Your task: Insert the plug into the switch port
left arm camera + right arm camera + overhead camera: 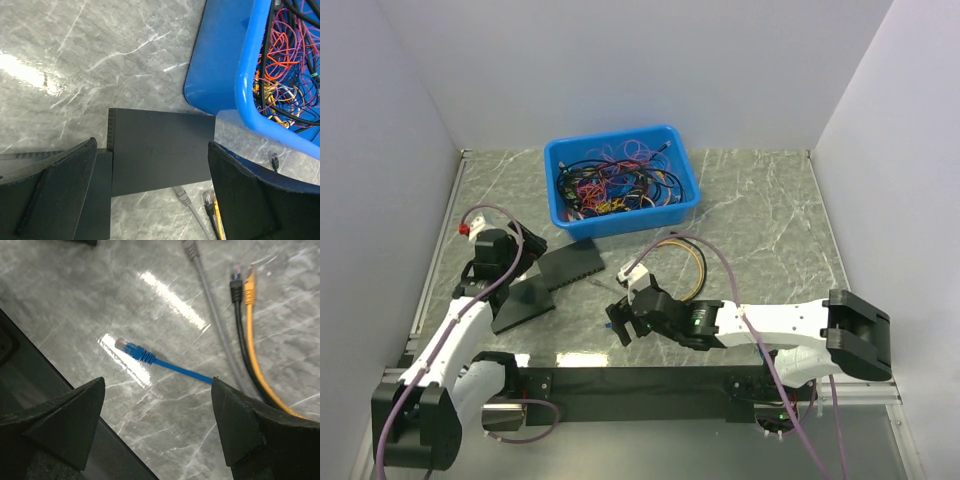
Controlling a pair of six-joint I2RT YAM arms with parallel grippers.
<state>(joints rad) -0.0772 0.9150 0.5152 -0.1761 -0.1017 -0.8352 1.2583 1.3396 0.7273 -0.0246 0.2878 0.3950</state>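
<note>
Near the front edge of the tabletop (pixel 770 220), the blue plug (pixel 131 349) lay flat on the marble. Its long axis ran roughly left-right, tip pointing left and slightly far, with its blue cable (pixel 182 371) trailing right. The right gripper (pixel 157 382) hung over it with jaws spread wide and nothing in them; the cable's visible end met the right finger. Just far of it lay a grey plug (pixel 190 247), a black plug (pixel 235 284) and a yellow plug (pixel 249 282), tips pointing far.

The switch (pixel 160 150) sat left of centre, a flat black box just near the blue bin (pixel 215 75) of tangled cables. The left gripper (pixel 152 145) had its jaws released, both fingers in the air to the left of the switch. Faint marking on the switch lid was too dim to read.
</note>
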